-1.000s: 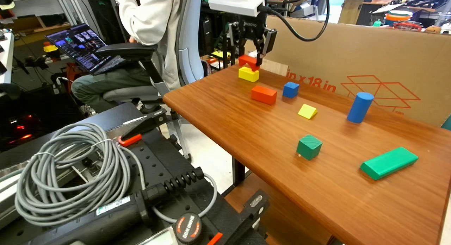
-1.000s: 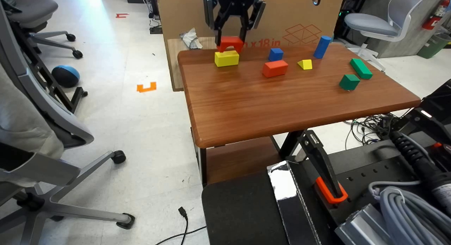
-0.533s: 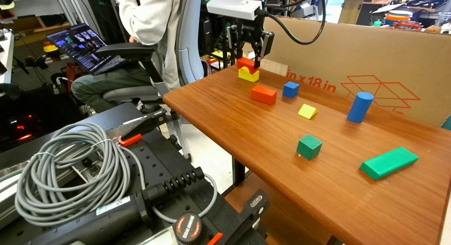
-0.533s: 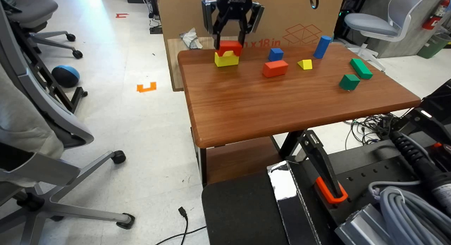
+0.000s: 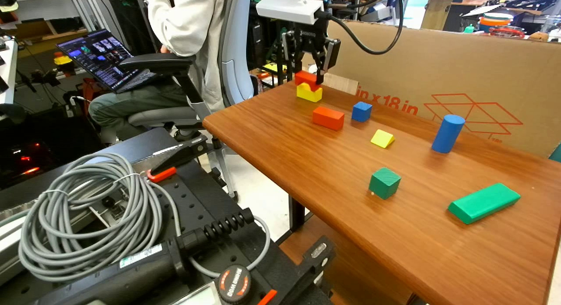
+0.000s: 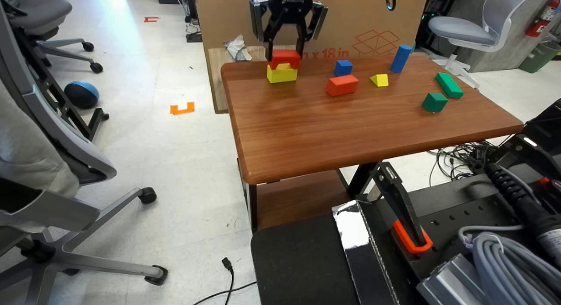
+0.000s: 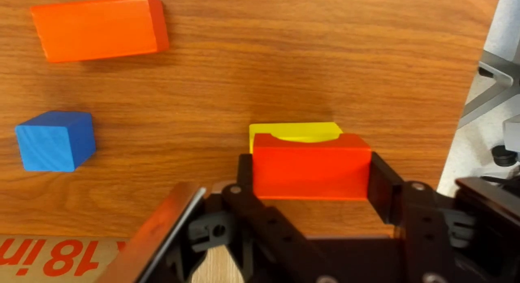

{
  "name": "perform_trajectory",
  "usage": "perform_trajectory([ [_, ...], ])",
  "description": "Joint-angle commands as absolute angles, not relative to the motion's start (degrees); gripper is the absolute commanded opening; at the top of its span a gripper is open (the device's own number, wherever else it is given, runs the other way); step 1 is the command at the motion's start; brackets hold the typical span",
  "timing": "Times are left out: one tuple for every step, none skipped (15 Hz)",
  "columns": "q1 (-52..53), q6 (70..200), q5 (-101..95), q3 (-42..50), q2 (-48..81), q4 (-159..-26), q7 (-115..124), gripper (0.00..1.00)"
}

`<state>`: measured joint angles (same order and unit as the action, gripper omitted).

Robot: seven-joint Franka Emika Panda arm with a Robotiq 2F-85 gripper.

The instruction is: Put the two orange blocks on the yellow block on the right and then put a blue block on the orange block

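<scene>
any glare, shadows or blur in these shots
In an exterior view, white glare streaks the pale shiny floor; in the wrist view, a soft shadow edges the solid orange rectangular wooden block, and the nearest parts of the black jaws look blurred.

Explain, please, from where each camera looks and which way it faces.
Exterior view: raised near the coiled cable, facing down across the table; gripper and white housing show.
Exterior view: raised, facing down across table toward cardboard; gripper shows.
Wrist view: on the wrist, facing down; fingers grip the orange arched block.
Both exterior views share table and gripper.
</scene>
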<state>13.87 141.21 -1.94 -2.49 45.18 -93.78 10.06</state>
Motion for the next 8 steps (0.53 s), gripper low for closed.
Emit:
perform_trajectory([
  [15.0, 141.2, -2.9, -1.2, 45.6, -92.8, 12.4, 0.42],
  [15.1, 141.2, -3.0, -1.1, 45.6, -92.8, 12.7, 0.43],
  [15.2, 141.2, -3.1, -0.9, 45.6, -92.7, 13.1, 0.42],
  [15.2, 141.1, -3.1, -0.7, 45.5, -92.6, 13.3, 0.42],
  [15.3, 140.9, -3.2, -0.6, 45.5, -92.4, 13.6, 0.64],
  [15.5, 140.8, -3.5, -0.3, 45.5, -92.4, 13.9, 0.92],
  [15.6, 140.8, -3.6, -0.2, 45.4, -92.6, 13.9, 0.93],
  [15.6, 140.8, -3.7, -0.2, 45.2, -92.9, 13.8, 0.98],
])
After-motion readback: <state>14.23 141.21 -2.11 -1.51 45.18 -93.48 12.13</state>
